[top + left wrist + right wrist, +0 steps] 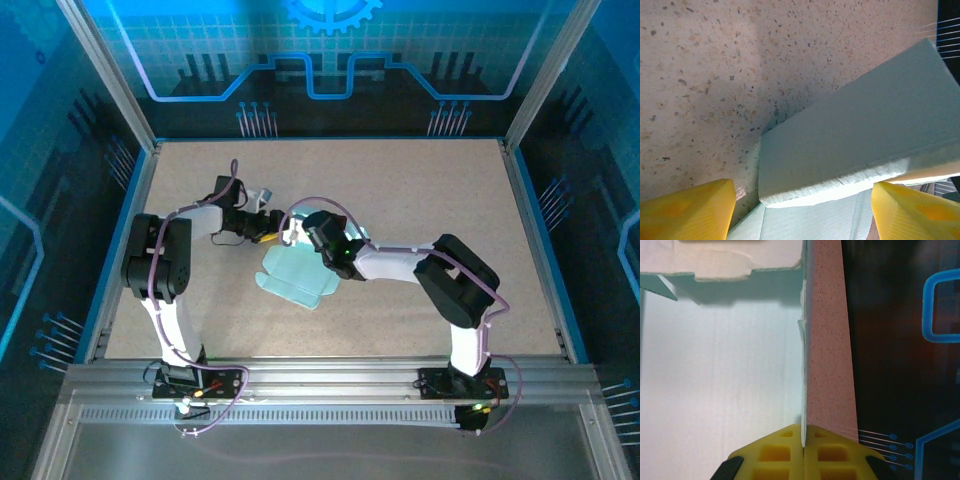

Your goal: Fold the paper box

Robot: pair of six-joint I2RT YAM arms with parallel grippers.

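While the paper box (290,280) lies part-folded at the middle of the counter (420,190) | left fingers (690,210) spread wide about its raised flap | right fingers (775,452) pinched shut on its thin upright edge | judged light, floppy card that creases easily: hold beside fold lines

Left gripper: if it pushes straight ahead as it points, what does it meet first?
Probably the paper box: its raised flap sits just ahead of the open left gripper; depth unclear.
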